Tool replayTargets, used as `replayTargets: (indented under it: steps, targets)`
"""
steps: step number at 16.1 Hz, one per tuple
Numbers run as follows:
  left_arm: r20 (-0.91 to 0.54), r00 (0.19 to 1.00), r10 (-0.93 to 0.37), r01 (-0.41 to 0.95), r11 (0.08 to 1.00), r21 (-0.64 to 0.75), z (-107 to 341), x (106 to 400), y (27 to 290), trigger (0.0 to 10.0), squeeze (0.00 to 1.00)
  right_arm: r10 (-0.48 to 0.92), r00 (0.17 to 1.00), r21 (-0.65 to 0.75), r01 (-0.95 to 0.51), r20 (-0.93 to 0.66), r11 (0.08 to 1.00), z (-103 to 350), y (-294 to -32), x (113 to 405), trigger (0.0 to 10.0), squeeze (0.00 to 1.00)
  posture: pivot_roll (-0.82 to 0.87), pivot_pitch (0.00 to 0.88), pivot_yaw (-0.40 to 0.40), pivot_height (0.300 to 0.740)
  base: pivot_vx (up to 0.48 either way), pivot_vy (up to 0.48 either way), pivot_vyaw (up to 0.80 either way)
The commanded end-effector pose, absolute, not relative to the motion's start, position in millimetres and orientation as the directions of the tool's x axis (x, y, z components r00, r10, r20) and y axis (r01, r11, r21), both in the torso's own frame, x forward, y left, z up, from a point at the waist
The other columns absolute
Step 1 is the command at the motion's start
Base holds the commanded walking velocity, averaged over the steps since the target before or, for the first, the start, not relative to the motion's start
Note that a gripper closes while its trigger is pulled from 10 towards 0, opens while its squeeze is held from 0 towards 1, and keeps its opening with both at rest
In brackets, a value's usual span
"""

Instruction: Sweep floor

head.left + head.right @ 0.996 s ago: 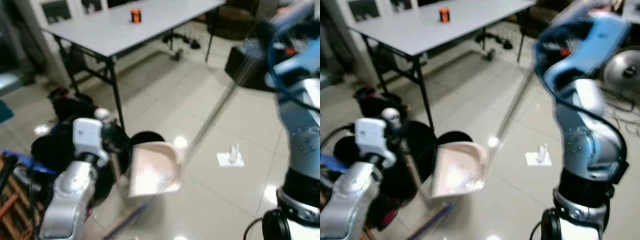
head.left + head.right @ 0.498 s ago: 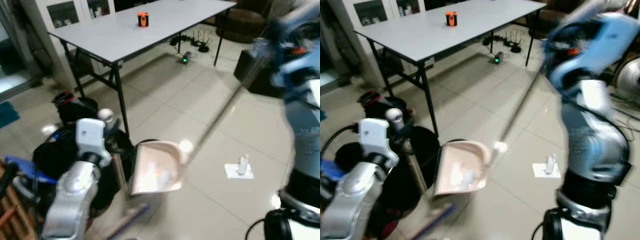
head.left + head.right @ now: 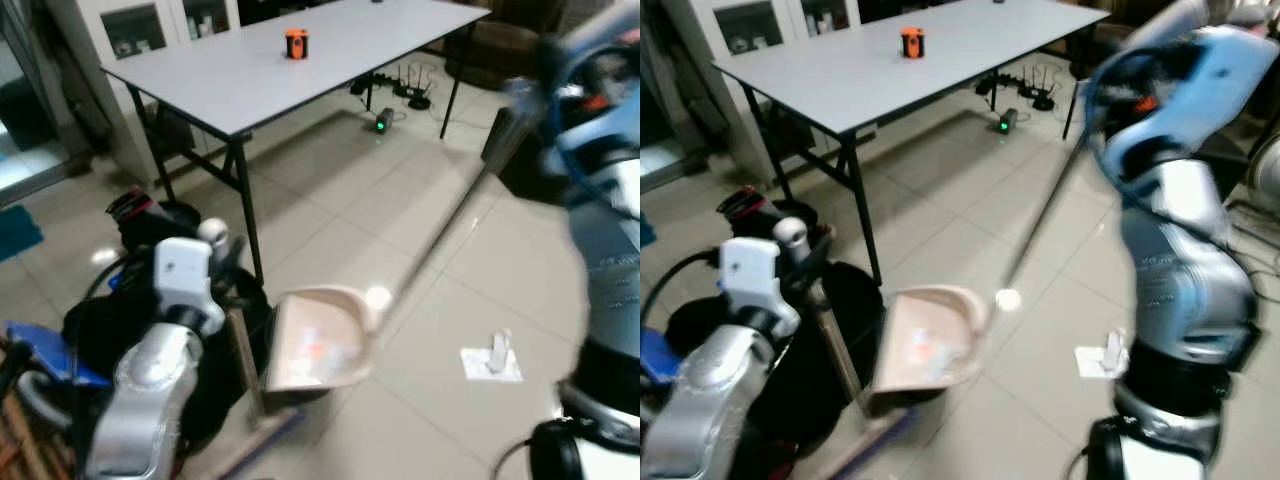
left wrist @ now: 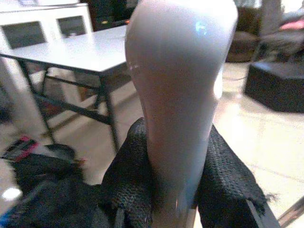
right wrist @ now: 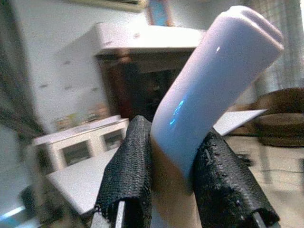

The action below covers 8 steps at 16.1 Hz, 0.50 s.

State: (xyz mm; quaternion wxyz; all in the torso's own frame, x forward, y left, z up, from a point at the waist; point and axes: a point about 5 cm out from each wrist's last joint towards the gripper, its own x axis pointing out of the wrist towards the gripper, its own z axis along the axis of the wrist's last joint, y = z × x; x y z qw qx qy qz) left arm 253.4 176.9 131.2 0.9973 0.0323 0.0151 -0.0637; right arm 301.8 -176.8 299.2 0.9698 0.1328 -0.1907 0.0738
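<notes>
Since the earlier frame the camera has swung, showing more of the grey table at upper centre; the dustpan sits slightly lower in frame, its pan over the dark bin at lower left. The right gripper is clamped on the dustpan's long handle, which runs diagonally to the upper right. The left gripper is closed round the pale broom handle, whose shaft stands beside the pan. Pale debris appears to lie in the pan (motion blur prevents certainty). White litter lies on the tiles at lower right, well apart from the pan. Recommended: tip the pan squarely over the bin mouth, keep the handle grip firm, then return for the litter.
</notes>
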Motion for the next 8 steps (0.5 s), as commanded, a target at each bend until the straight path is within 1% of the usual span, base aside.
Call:
replayTargets:
  steps: [1, 4, 6, 8]
  targets:
    - [0.006, 0.990, -0.142, 0.141, 0.987, 0.082, 140.2, 255.0, 173.2, 10.0, 0.00, 0.049, 0.898, 0.236, -0.168, 0.438, 0.957, 309.1, -186.5, 297.1, 10.0, 0.00, 0.00, 0.000, 0.024, 0.740, 0.420, 0.000, 0.00]
    - [0.005, 0.990, -0.144, 0.143, 0.987, 0.080, 140.1, 254.7, 173.0, 10.0, 0.00, 0.045, 0.899, 0.240, -0.165, 0.436, 0.957, 308.4, -187.3, 297.2, 10.0, 0.00, 0.00, 0.000, 0.024, 0.740, 0.412, 0.000, 0.00]
    - [-0.014, 0.991, -0.134, 0.135, 0.988, 0.078, 137.0, 253.9, 174.0, 10.0, 0.00, 0.046, 0.896, 0.233, -0.164, 0.443, 0.959, 308.8, -186.7, 296.8, 10.0, 0.00, 0.00, 0.000, 0.026, 0.740, 0.000, 0.000, 0.00]
    - [-0.037, 0.990, -0.137, 0.140, 0.985, 0.104, 132.1, 251.5, 175.3, 10.0, 0.00, 0.059, 0.890, 0.209, -0.170, 0.453, 0.963, 309.4, -185.2, 296.7, 10.0, 0.00, 0.01, 0.000, 0.027, 0.740, 0.000, 0.000, 0.00]
